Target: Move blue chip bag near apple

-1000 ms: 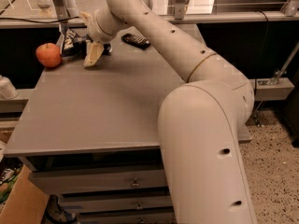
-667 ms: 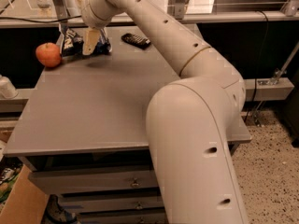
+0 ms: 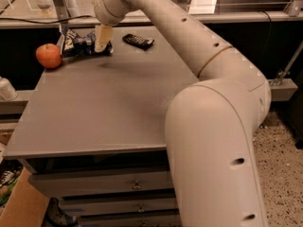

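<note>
The blue chip bag [image 3: 78, 42] lies crumpled on the grey table [image 3: 109, 108] at its far left corner. The red-orange apple [image 3: 49, 56] sits just to the bag's left, a small gap away. My gripper [image 3: 102, 42] hangs down from the cream arm at the bag's right end, in front of it and well above the table top. I cannot tell whether it touches the bag.
A small flat black remote-like device [image 3: 138, 41] lies on the table to the right of the gripper. My large cream arm [image 3: 213, 126] covers the table's right side. Drawers [image 3: 137, 186] sit under the table front, with a cardboard box [image 3: 19, 212] at lower left.
My gripper has lifted and shifted slightly right from the bag's top. The bag and the apple stay where they were.
</note>
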Controlling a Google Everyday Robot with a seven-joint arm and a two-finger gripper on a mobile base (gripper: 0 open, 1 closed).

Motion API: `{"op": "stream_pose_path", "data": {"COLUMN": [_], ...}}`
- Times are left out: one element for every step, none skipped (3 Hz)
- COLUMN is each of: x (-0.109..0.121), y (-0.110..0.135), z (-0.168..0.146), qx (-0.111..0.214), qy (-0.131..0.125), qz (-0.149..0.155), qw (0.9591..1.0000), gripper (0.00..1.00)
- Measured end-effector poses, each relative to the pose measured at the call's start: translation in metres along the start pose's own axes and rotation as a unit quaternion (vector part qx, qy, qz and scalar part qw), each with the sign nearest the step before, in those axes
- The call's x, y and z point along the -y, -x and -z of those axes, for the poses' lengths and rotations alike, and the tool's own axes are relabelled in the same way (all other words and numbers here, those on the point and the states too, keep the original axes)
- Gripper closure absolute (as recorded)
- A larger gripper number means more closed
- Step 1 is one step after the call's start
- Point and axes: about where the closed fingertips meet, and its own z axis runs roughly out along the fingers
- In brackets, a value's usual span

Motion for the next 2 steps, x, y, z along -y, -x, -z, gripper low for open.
{"op": "stream_pose_path", "data": {"x": [0.01, 0.007], "y": [-0.046, -0.091], "z": [0.073, 0.145], "qx": [-0.05, -0.109], "qy": [-0.043, -0.08], "qz": [-0.01, -0.027], "qw": [0.9978, 0.9904], "gripper": [0.0, 0.0]}}
